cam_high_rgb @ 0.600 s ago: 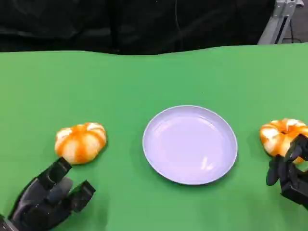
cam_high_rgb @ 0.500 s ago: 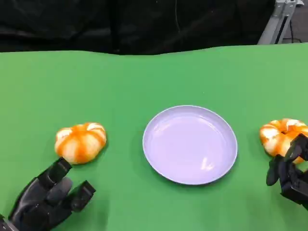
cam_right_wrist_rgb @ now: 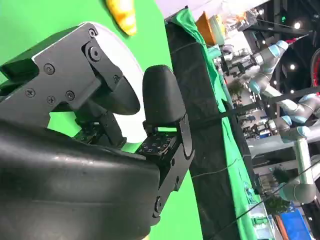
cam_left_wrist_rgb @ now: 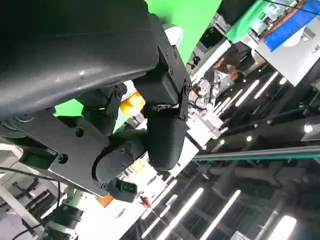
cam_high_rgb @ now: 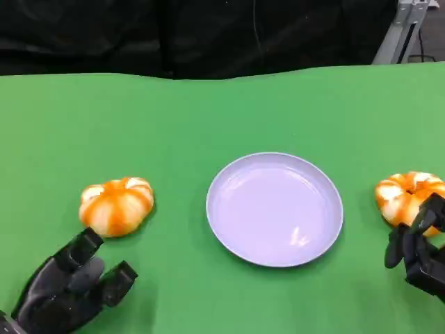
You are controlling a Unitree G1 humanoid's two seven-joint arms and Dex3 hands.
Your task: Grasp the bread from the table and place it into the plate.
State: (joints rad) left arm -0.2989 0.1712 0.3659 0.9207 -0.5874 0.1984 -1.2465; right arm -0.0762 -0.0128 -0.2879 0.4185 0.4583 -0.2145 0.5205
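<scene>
Bread waiting on both flanks, plate bare in the middle

Approach phase, by the look of it. The lavender plate (cam_high_rgb: 274, 209) sits in the centre of the green desk (cam_high_rgb: 208, 118) with nothing in it. One orange-and-white bread roll (cam_high_rgb: 116, 206) lies on the desk to the plate's left, well apart from it; a second roll (cam_high_rgb: 407, 197) lies to the plate's right, near the picture's edge.

The left hand (cam_high_rgb: 69, 285) hovers low just short of the left roll, fingers (cam_high_rgb: 83, 247) spread apart and holding nothing, the foremost fingertip close to the roll's near side but, as far as the head view tells, not touching. The right hand (cam_high_rgb: 421, 250) sits right up against the second roll, its black fingers overlapping the roll's near edge; they look parted with nothing between them, though whether they make contact I cannot tell.

No grasp is made yet, so the step in hand is closing in on a roll. The next move calls for one hand to reach forward over its roll, bring the fingers down around the rounded sides and close gently, since bread squashes, then lift and carry it inward over the plate's rim.
</scene>
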